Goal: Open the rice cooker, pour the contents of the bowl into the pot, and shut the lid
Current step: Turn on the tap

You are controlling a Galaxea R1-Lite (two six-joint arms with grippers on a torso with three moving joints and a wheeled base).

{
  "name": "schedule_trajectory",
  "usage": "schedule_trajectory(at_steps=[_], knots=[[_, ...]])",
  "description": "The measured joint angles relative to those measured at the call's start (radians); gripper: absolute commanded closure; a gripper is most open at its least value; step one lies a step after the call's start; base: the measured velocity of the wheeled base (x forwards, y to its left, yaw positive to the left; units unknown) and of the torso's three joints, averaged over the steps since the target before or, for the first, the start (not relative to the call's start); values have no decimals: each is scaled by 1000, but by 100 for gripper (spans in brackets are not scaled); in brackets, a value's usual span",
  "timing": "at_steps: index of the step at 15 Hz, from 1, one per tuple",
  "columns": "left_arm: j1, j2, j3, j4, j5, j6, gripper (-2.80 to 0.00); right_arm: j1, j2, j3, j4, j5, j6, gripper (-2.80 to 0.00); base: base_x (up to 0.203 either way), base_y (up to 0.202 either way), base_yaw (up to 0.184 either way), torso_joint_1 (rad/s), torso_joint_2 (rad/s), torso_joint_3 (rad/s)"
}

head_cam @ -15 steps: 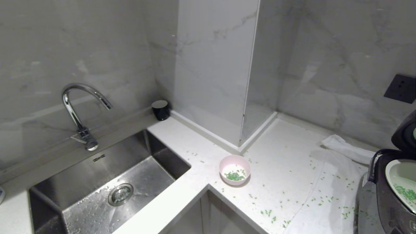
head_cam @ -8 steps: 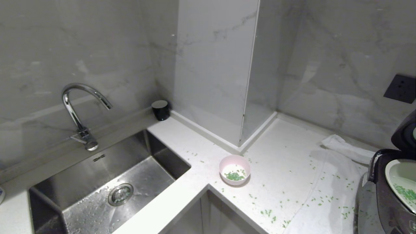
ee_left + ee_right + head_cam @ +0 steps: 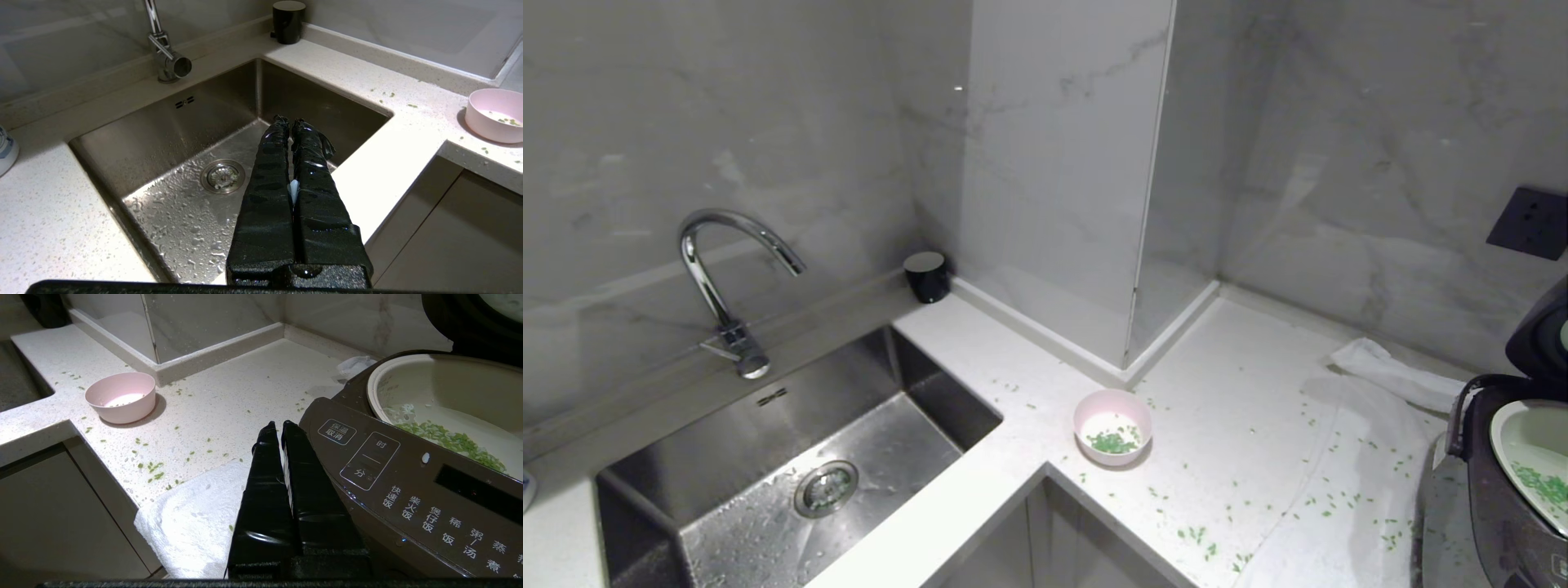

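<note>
On the white counter near the inside corner we see the bowl, small and pink, sitting upright by the counter's front edge. Inside it there is a little bunch of the contents, tiny green grains, lying on its white bottom. More green grains are spilled all around on the counter and on the white towel spread to the right. At the far right stands the rice cooker, dark brown-grey with white Chinese labels on its front. The lid stands up and open behind it. We can look into the pot, which is pale inside and has a patch of green grains lying on its floor. To the left is the steel sink, wet with drops, with a tap behind it and a small black cup in the corner. Our left gripper hangs in front of the sink with its fingers pressed together, a small white piece between them. Our right gripper hangs over the towel just beside the cooker's front, fingers pressed together too, and empty. Neither one touches the bowl.
</note>
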Motion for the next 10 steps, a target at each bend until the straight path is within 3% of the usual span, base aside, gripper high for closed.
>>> schedule_trajectory(at_steps=[10], knots=[[0, 0, 0, 7, 0, -8, 0, 0, 0, 0, 0, 0, 0, 0, 0, 0, 0, 0, 0, 0]])
